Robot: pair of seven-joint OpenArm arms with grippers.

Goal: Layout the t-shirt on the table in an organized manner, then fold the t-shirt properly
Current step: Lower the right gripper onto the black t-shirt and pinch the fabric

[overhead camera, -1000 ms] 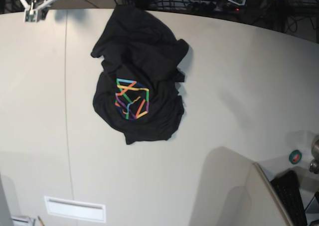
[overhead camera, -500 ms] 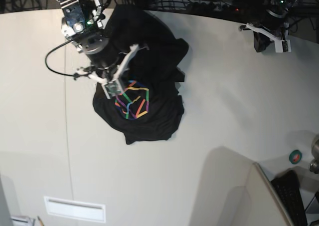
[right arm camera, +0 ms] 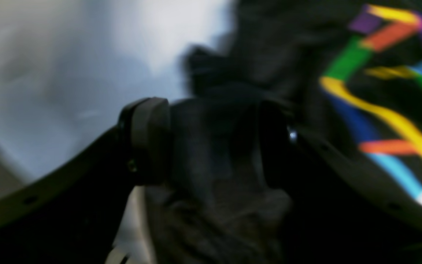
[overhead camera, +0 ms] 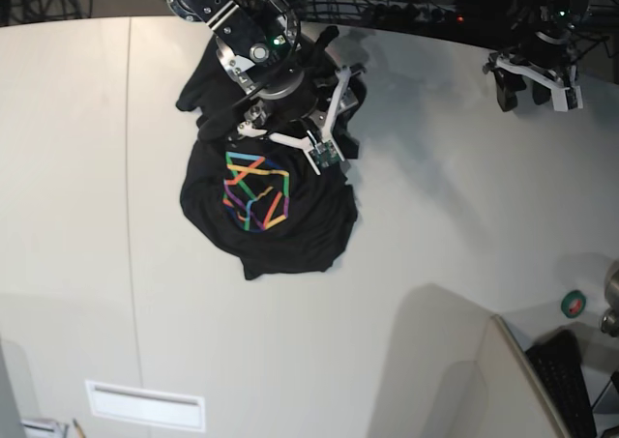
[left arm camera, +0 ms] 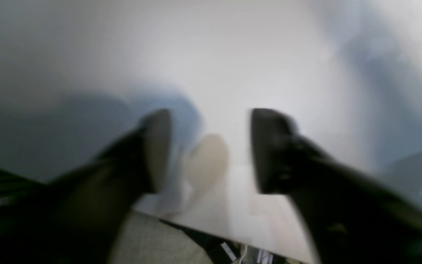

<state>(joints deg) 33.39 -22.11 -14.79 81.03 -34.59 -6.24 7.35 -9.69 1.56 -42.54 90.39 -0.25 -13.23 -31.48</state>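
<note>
This looked like a robotics lab or test bench. A wide off-white table (overhead camera: 435,216) filled the base view, with a tangle of cables (overhead camera: 406,8) and electronics along its far edge at twelve o'clock. At five o'clock sat a black keyboard (overhead camera: 566,380) and a roll of green tape (overhead camera: 574,305), and a white vent panel (overhead camera: 145,404) lay at seven o'clock.

A: What is that dark stuff in the middle?

B: That is the t-shirt (right arm camera: 233,205), black and bunched up. It sits between the two fingers of the right gripper (right arm camera: 213,141), which stand apart.

A: And the bright lines?

B: Its rainbow picture, on the right (all a bit blurry). The pale table (right arm camera: 50,73) shows on the left.
</note>
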